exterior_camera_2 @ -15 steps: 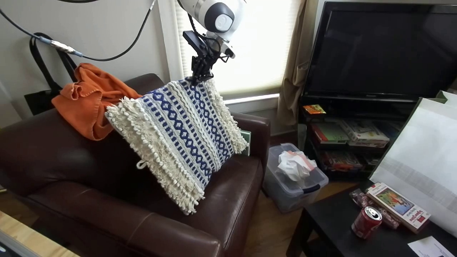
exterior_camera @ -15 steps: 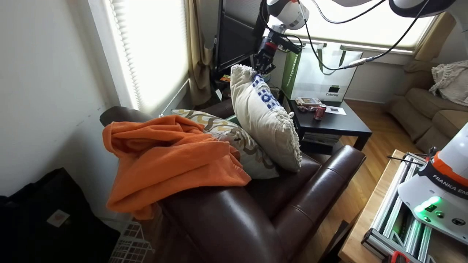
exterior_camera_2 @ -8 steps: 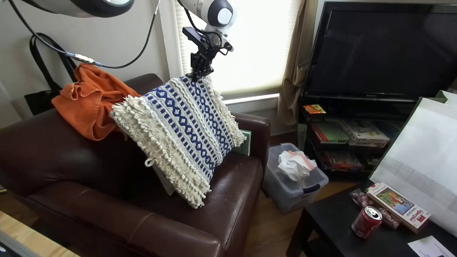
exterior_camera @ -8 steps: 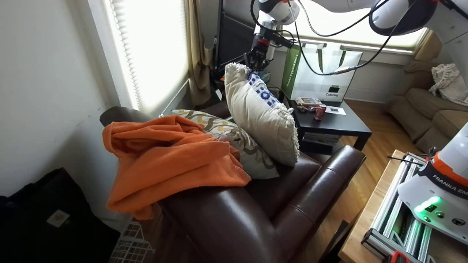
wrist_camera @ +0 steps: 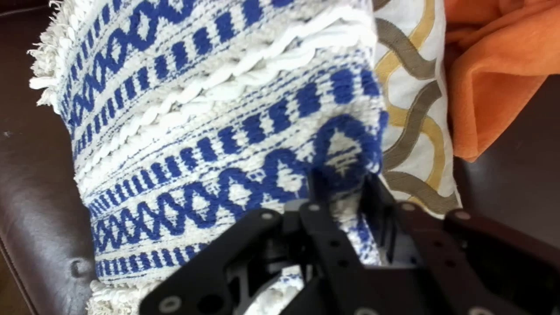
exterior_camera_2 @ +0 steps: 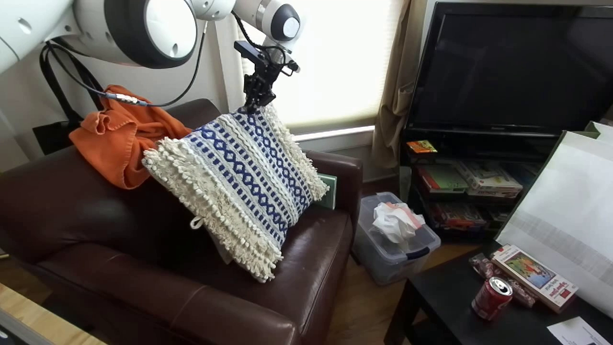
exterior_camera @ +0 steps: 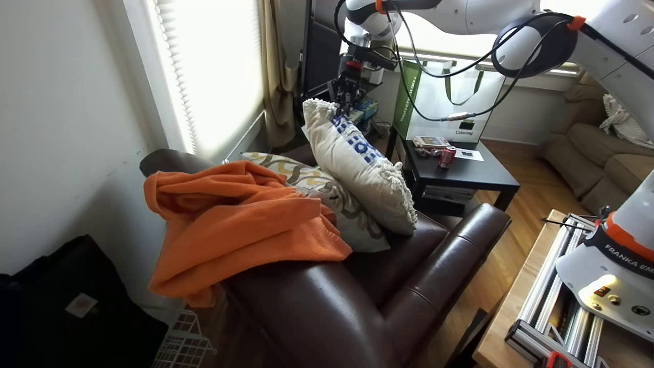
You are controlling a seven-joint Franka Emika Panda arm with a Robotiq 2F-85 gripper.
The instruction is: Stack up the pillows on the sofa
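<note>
Finding: the tool [wrist_camera: 344, 186] pinches the upper edge of the blue-and-white pillow [exterior_camera_2: 244, 184], which slants over the sofa [exterior_camera_2: 322, 235], beyond the sofa-side edge of the desk [exterior_camera: 467, 174]. Whether its lowest corner bears on the sofa, I cannot establish. The edge hold presumably allows laying it onto the scroll-patterned pillow [wrist_camera: 415, 100], which leans just behind it and likely serves as base; stacking is judged incomplete. Markings: "Catering" on the bag [exterior_camera: 434, 102] along the desk's far edge in an exterior view; "FRANKA EM" on the arm's base [exterior_camera: 626, 276], the rest out of my sight. The red can [exterior_camera_2: 489, 302] near the desk's middle shows no brand I can read.
</note>
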